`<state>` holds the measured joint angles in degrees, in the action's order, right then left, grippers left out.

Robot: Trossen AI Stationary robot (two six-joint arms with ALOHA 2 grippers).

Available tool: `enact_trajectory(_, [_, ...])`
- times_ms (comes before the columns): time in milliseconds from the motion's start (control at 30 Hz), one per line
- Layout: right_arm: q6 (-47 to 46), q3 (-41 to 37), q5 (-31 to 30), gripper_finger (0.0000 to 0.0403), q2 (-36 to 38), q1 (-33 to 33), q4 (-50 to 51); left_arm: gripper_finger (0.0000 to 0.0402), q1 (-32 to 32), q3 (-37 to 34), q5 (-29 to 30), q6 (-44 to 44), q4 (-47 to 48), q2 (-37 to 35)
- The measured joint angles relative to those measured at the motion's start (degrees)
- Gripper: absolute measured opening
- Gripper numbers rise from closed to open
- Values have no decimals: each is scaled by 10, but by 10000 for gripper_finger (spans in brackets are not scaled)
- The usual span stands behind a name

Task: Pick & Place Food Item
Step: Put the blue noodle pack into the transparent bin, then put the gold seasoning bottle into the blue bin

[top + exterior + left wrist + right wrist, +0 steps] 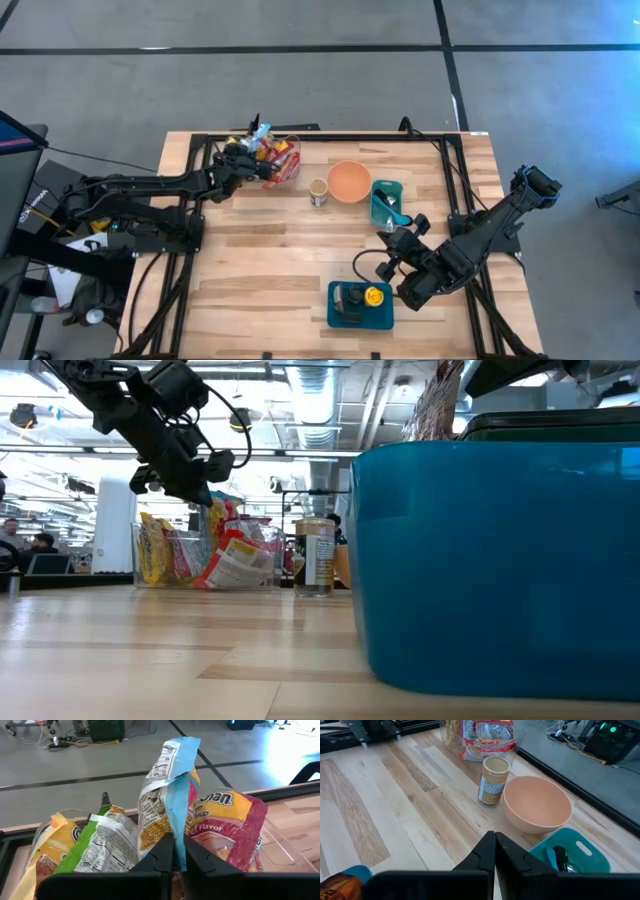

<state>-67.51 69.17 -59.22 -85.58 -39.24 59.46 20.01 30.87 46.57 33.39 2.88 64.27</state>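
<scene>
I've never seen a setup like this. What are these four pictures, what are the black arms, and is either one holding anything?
It is a robot with two dark arms at a wooden table. One picture looks straight down from above, one looks level across the tabletop, and the other two come from cameras on each arm's wrist.

The left gripper is over a clear bin of snack packets, its fingers shut on a blue-and-white packet. The right gripper waits shut and empty above the table, near the front.

Also on the table: a small jar, a peach bowl, a small teal basket, and a teal tray holding a few items.
</scene>
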Motion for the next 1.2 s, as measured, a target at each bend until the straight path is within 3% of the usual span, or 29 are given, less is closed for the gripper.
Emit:
enact_trajectory(300, [0,0,0,1,0,0,0,56,0,0,-6,-9,2,0])
enact_trajectory(800, [0,0,0,1,0,0,-4,176,4,-1,-24,-14,12,-38])
enact_trajectory(1067, [0,0,0,1,0,0,-4,191,3,-1,-25,-15,13,-101])
enact_trajectory(1200, [0,0,0,1,0,0,-4,187,3,-1,-52,-16,11,-127])
